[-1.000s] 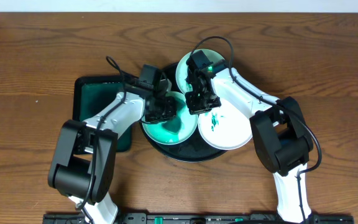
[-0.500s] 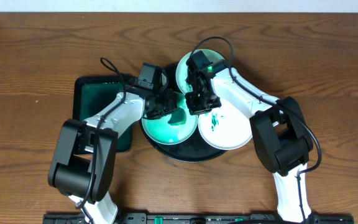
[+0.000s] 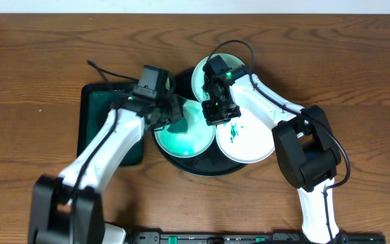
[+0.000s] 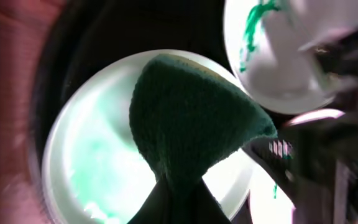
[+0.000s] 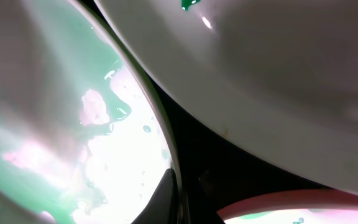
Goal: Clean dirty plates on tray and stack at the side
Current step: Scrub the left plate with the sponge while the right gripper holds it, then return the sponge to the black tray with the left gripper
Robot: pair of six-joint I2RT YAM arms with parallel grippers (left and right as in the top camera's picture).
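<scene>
The left end effector (image 3: 168,113) has been drawn back within the last second from the middle of the smeared plate (image 3: 181,140) to its upper-left rim, and its arm has been swung out toward the left of the frame. It is clenched on the green cloth (image 4: 191,118). In the left wrist view the cloth is seen bunched above the plate's pale green film, seemingly lifted clear, though contact cannot be ruled out. The right end effector (image 3: 215,112) has not been moved. It is kept closed on the smeared plate's right rim, which is seen pinched between the fingers (image 5: 165,198) at the bottom of the right wrist view.

All three plates are found on the black tray (image 3: 202,168) at the centre of the counter (image 3: 357,61). The smeared plate lies at lower left, the streaked plate (image 3: 249,144) at lower right, and the third plate (image 3: 199,80) at the top, partly hidden by the right arm. Nothing has been stacked at the side yet.

The withdrawal is judged to end one wiping pass. Since the green residue has been spread rather than removed, another pass, or a trip to the green basin (image 3: 95,112) at left, is probably needed.
</scene>
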